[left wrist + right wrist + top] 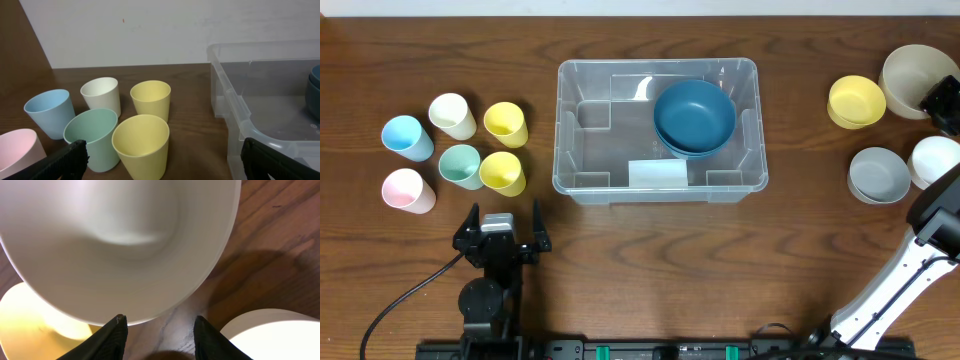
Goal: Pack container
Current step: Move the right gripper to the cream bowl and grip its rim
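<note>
While the clear container [578, 150] sits in the middle of the wooden table [650, 250], its long side facing the arms, two stacked dark blue bowls [694, 117] rest inside it against the far right corner. The remainder of its ribbed floor is bare but for a small white rectangle against the middle of the near wall.

The left gripper [505, 212] hangs low over the table, just in front of the container's near left corner. Its fingers are spread wide with nothing between them.

Six cups stand in a cluster beyond it, left of the container:
- Far row: light blue cup [407, 137], cream cup [452, 115] and a yellow cup [506, 124].
- Near row: pink cup [403, 189], mint green cup [460, 166] and a second yellow cup [502, 172].

At the table's right end, well apart from the container, lie a yellow bowl [856, 101], a beige bowl [910, 75], a grey bowl [878, 174] and a white bowl [932, 160].

The right gripper [158, 325] hovers among these bowls. Its fingers are parted over bare wood and hold nothing. The beige bowl [120, 240] fills the right wrist view just past the fingertips.
</note>
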